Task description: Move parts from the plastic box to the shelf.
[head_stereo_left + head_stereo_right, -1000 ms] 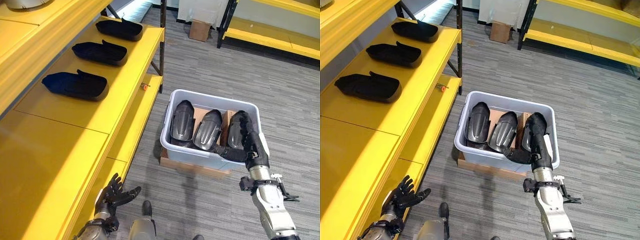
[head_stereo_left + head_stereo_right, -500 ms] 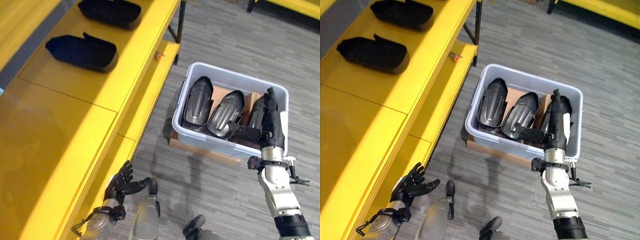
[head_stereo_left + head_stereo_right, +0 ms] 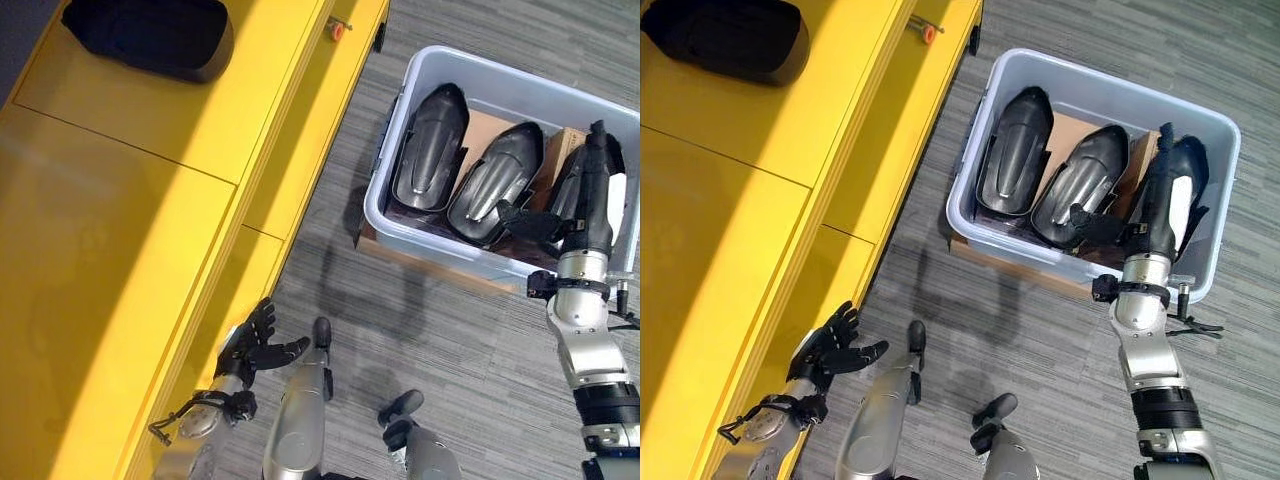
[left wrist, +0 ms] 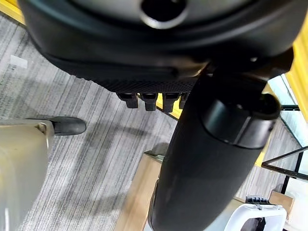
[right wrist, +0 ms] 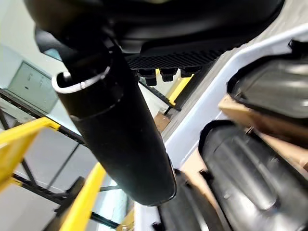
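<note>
- Nearest us, low beside the yellow shelf (image 3: 130,250), our left hand (image 3: 255,345) hangs idle above the grey floor (image 3: 470,370), fingers spread and holding nothing.
- Further out, our right hand (image 3: 1155,215) reaches over the near rim of the plastic box (image 3: 980,160), fingers straight and thumb out to the side, with nothing gripped.
- We judge the step in hand to be the reach for a pick: the straight fingers lie along the rightmost part (image 3: 1190,175), close over it or touching; we cannot tell which.
- Two more dark parts (image 3: 1015,150) stand side by side in the box, to the left of that hand, on a cardboard liner (image 3: 1070,135).
- Next, we think, the fingers must curl round the rightmost part before lifting it clear of the box wall.
- Farthest off, three dark parts (image 3: 150,35) already rest on the shelf, well apart from the box.
</note>
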You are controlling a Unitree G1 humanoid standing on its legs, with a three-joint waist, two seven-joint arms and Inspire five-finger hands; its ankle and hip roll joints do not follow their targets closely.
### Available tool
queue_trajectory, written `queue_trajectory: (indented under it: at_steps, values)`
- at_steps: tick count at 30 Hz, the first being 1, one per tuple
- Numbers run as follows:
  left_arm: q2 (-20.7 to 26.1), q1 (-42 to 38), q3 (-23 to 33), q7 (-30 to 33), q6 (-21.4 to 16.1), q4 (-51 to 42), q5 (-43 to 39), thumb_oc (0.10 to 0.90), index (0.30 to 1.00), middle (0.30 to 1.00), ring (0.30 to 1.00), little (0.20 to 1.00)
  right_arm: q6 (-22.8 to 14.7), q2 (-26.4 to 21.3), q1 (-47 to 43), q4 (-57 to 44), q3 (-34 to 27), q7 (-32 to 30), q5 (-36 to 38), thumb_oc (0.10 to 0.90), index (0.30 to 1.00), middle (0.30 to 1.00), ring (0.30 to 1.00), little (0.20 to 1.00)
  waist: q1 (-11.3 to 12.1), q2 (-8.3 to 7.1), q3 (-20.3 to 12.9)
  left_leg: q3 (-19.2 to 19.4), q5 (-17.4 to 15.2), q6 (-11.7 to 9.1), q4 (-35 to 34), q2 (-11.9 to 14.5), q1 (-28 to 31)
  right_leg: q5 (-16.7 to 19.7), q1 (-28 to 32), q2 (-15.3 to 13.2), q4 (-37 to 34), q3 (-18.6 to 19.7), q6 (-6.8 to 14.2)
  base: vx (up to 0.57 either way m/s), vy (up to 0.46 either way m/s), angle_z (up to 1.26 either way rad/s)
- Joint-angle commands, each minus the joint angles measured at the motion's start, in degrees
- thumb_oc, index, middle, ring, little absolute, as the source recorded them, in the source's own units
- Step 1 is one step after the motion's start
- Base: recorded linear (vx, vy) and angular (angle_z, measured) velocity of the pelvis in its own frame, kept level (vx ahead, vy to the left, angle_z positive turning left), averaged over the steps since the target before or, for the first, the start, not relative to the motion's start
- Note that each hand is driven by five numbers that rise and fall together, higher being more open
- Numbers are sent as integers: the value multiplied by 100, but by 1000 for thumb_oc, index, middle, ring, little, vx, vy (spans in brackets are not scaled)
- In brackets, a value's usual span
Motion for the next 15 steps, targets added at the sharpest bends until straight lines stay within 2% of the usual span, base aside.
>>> queue_trajectory:
  at_steps: [1, 7, 8, 12, 15]
  values:
    - [178, 88, -88, 47, -516, -626, -125, 900, 1000, 1000, 1000, 1000, -251, -973, -754, -44, -286, -439, -298, 900, 1000, 1000, 1000, 1000, 63, 88, -98, -207, -299, -541, -36, 531, 291, 572, -134, -721, 74, 225, 363, 0, 0, 0]
    - [200, 41, -122, 56, -548, -630, -143, 900, 1000, 1000, 1000, 1000, -181, -1430, -990, 400, -229, -530, -393, 900, 1000, 1000, 1000, 1000, 47, 102, 1, -196, -299, -553, 9, 556, 203, 585, -219, -729, 100, 229, 365, -2, 0, -1]
    - [237, 12, -160, 53, -554, -660, -135, 900, 1000, 1000, 1000, 1000, -163, -1668, -1094, 661, -237, -586, -413, 900, 1000, 1000, 1000, 1000, 47, 110, 40, -205, -302, -559, 43, 566, 144, 587, -258, -735, 114, 234, 366, 0, 0, 0]
    - [277, -29, -204, 45, -562, -683, -150, 900, 1000, 1000, 1000, 1000, -81, -2029, -1224, 991, -140, -570, -442, 900, 1000, 1000, 1000, 1000, 23, 116, 104, -192, -311, -571, 96, 599, 79, 621, -323, -738, 129, 241, 373, 0, 0, 0]
    - [263, -34, -189, 54, -567, -683, -177, 900, 1000, 1000, 1000, 1000, -80, -2113, -1235, 1059, -120, -552, -457, 900, 1000, 1000, 1000, 1000, 15, 112, 139, -182, -331, -573, 142, 611, 60, 622, -344, -728, 134, 275, 371, 0, 0, 0]
